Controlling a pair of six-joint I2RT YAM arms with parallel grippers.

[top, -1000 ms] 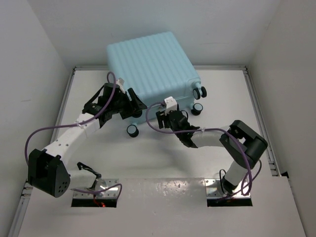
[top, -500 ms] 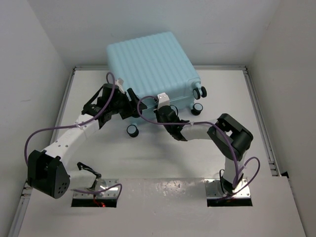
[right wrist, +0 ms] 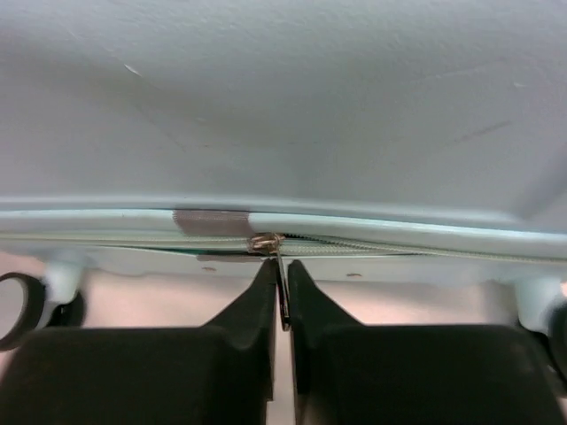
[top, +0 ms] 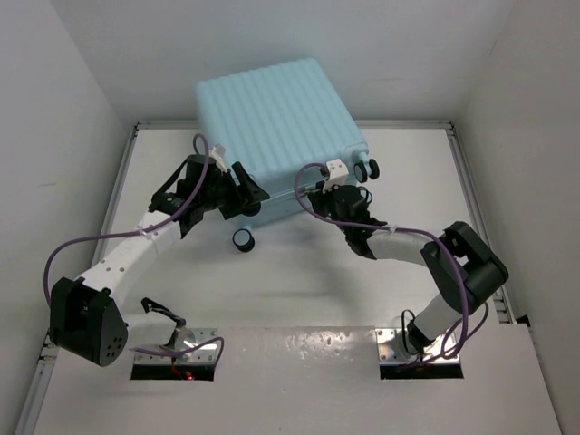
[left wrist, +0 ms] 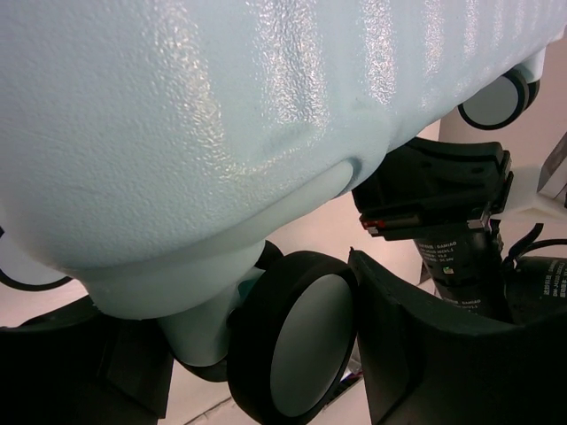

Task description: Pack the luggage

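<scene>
The luggage, a pale aqua ribbed hard-shell case, lies closed at the back of the table. My left gripper is at its near left corner. In the left wrist view its fingers stand wide around a black caster wheel and its housing under the shell, and both fingers touch them. My right gripper is at the near edge of the luggage. In the right wrist view the right gripper is shut on the thin metal zipper pull, which hangs from the slider on the zipper line.
Another wheel sticks out towards the arms below my left gripper, and two more stand at the case's right corner. A grey tape patch sits on the rim just left of the slider. White walls close in on both sides.
My right gripper has moved right along the near edge of the luggage and closed on the zipper pull. The left arm has stayed where it was.
</scene>
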